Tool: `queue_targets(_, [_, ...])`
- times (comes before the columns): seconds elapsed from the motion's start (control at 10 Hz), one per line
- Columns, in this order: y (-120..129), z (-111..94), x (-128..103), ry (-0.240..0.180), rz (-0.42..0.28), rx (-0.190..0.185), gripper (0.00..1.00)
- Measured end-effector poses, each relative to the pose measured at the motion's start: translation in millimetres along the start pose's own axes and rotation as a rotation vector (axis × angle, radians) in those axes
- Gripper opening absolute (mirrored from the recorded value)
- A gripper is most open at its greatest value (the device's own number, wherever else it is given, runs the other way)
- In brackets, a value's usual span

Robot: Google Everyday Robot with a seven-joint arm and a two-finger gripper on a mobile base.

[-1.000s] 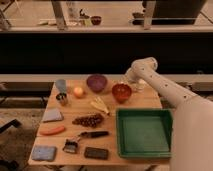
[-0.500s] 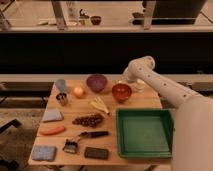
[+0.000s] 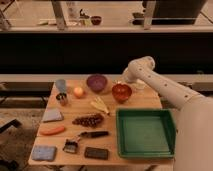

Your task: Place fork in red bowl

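The red bowl [image 3: 121, 92] stands on the wooden table [image 3: 150, 102], right of the purple bowl [image 3: 96, 82]. My white arm reaches in from the right, over the table's back right corner. My gripper [image 3: 122, 80] is at the arm's end, just behind the red bowl's far rim. I cannot make out a fork in the gripper, in the bowl or on the table.
A green tray [image 3: 145, 132] sits front right. A blue cup [image 3: 60, 85], metal cup [image 3: 62, 98], orange fruit [image 3: 78, 92], banana [image 3: 100, 105], grapes [image 3: 90, 120], carrot [image 3: 52, 130], two sponges, a black brush [image 3: 92, 134] and a dark phone-like block [image 3: 96, 153] fill the left half.
The arm's end has shifted a little to the left and slightly up behind the red bowl. The things on the table have not moved.
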Motion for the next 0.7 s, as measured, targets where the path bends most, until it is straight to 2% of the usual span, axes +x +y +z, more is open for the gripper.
queue_targets(0.7, [19.6, -11.9, -1.3, -0.015, 0.033, -0.018, 0.00])
